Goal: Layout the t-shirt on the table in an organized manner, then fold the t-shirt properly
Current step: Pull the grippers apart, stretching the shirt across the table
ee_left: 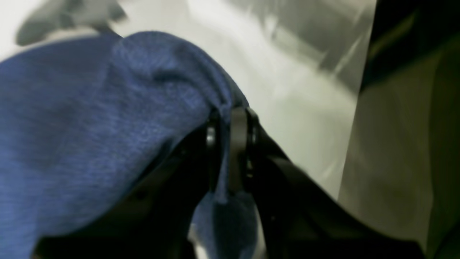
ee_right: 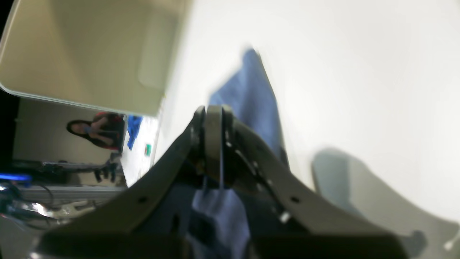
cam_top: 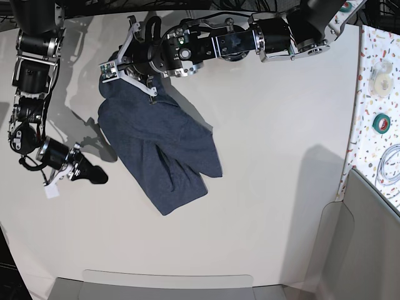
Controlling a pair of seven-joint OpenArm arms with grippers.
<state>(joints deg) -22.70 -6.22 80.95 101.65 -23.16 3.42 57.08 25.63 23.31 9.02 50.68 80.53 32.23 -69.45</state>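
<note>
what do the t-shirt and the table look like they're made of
The t-shirt: soft knit cloth, apparently jersey, heathered navy blue; the left wrist view shows flecked yarn, and it drapes in folds. The table: a hard, smooth, matte white top, possibly laminate or painted board; it shows soft shadows and no glare.

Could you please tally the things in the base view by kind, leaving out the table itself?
T-shirt: 1
Robot arms: 2
Tape rolls, one white and one green: 2
Coiled white cable: 1
Total: 6
</note>
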